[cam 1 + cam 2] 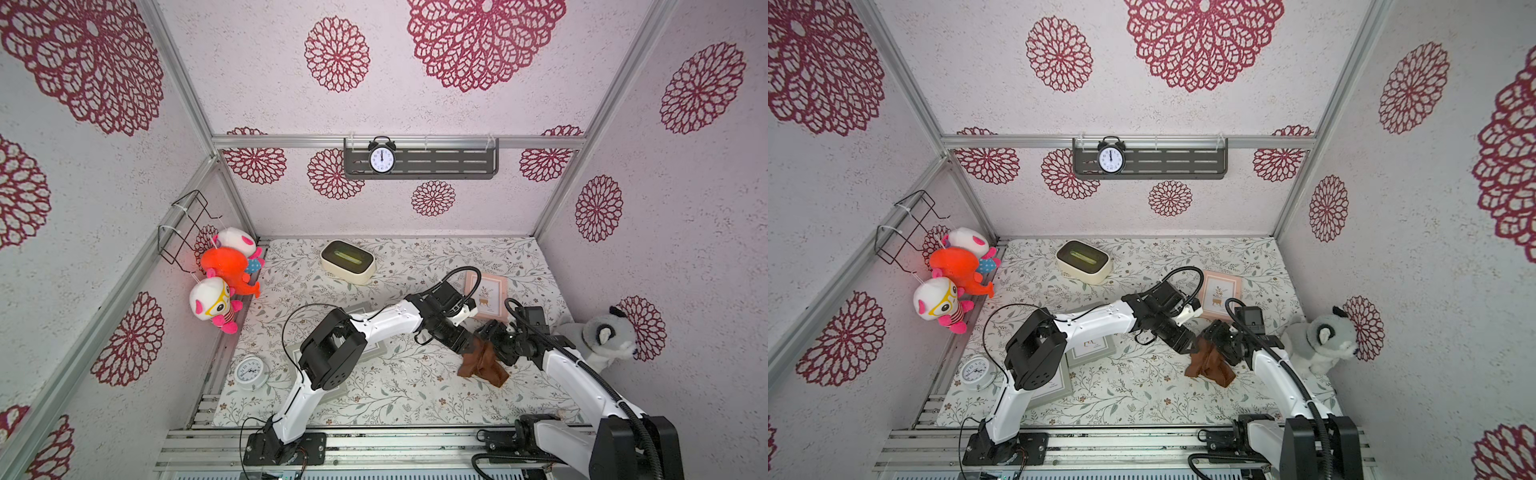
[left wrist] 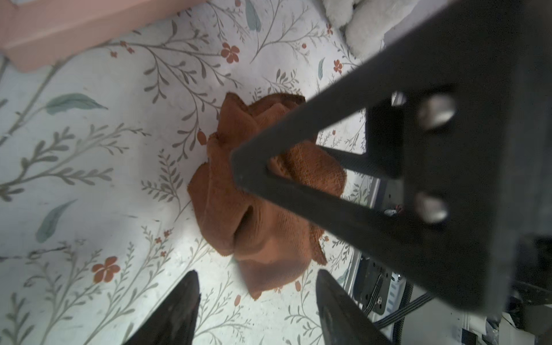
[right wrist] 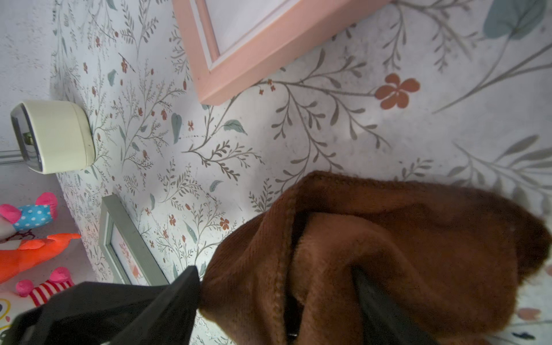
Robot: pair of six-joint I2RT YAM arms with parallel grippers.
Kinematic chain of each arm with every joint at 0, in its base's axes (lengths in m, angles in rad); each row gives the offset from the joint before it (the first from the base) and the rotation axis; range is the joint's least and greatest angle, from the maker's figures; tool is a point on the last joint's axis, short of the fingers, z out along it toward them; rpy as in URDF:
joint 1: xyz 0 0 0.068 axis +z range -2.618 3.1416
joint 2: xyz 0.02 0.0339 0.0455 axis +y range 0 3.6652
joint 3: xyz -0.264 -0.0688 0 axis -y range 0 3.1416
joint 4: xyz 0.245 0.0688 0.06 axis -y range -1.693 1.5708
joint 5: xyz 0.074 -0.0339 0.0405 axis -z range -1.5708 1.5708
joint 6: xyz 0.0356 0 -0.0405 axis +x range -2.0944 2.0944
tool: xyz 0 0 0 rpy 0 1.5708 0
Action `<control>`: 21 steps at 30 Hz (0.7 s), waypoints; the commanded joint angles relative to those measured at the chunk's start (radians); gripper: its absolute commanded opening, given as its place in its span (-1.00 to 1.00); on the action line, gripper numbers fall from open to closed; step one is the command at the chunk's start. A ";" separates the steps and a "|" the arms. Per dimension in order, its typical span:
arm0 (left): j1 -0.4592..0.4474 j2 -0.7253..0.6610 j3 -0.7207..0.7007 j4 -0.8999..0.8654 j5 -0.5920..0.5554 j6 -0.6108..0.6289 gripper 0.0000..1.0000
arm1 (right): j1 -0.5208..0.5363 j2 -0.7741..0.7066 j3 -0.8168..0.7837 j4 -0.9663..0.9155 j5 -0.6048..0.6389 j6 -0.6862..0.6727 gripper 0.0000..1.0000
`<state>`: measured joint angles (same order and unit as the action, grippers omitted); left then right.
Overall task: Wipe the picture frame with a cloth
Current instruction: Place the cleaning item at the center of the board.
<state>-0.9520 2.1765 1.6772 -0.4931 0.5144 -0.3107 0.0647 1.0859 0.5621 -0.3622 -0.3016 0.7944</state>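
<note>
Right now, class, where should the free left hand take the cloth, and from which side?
Grip the loose lower folds of the cloth from the side opposite the right hand. That hand pinches the bunched top, so the folds below hang free, facing the open left hand.

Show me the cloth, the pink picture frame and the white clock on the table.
cloth [image 1: 482,365]: in a top view, middle of its folds.
pink picture frame [image 1: 492,293]: in a top view, its inner picture.
white clock [image 1: 250,372]: in a top view, its dial.
</note>
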 commanded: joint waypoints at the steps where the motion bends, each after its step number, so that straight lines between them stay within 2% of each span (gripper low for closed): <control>1: -0.010 0.005 -0.006 0.005 0.000 0.010 0.32 | -0.011 -0.024 -0.018 0.048 -0.030 0.049 0.59; 7: -0.014 0.076 0.099 -0.049 -0.060 -0.025 0.35 | -0.009 -0.029 -0.074 0.131 -0.073 0.112 0.58; 12: -0.016 0.178 0.233 -0.174 -0.112 -0.039 0.33 | -0.009 -0.065 -0.080 0.110 -0.087 0.123 0.60; 16: -0.020 0.260 0.332 -0.267 -0.146 -0.041 0.28 | -0.010 -0.093 -0.036 0.021 -0.074 0.092 0.67; 21: -0.023 0.330 0.409 -0.359 -0.178 -0.045 0.24 | -0.011 -0.144 0.077 -0.199 0.012 0.002 0.79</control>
<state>-0.9615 2.4596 2.0605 -0.7559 0.3744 -0.3550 0.0532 0.9836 0.5659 -0.4175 -0.3370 0.8566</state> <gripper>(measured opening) 0.624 0.885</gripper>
